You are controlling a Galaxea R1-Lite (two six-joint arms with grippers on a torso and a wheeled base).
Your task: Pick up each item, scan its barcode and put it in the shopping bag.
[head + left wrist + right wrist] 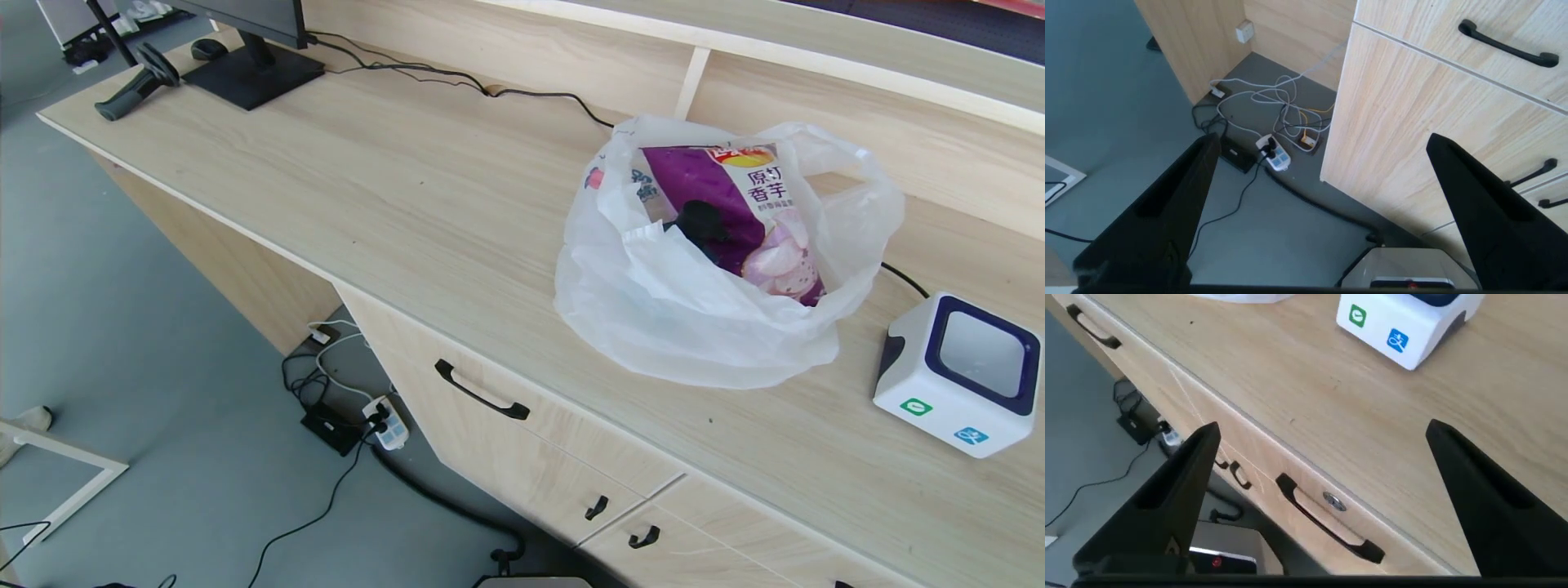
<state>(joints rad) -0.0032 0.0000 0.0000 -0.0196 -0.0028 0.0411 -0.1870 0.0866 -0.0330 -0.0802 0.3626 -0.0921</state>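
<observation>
- Shopping bag (694, 327): on counter (367, 188), mouth open; purple chip pack (735, 204) inside, tilted, w/ a dark item at its front.
- Box scanner (955, 371): on counter just beside bag, robot's right side, window up.
- L claw (1323, 140): wide, nothing held — low, facing drawer fronts (1437, 122), floor cables (1282, 122) beyond.
- R claw (1323, 433): wide, nothing held — over counter front edge, near scanner.

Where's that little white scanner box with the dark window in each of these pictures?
Head view: scanner box at the right, on the counter, right of the shopping bag.
Left wrist view: aimed below the counter, at drawer fronts and floor.
Right wrist view: scanner box on the counter, above the drawers.
Shared landmark: the long black drawer handle.
</observation>
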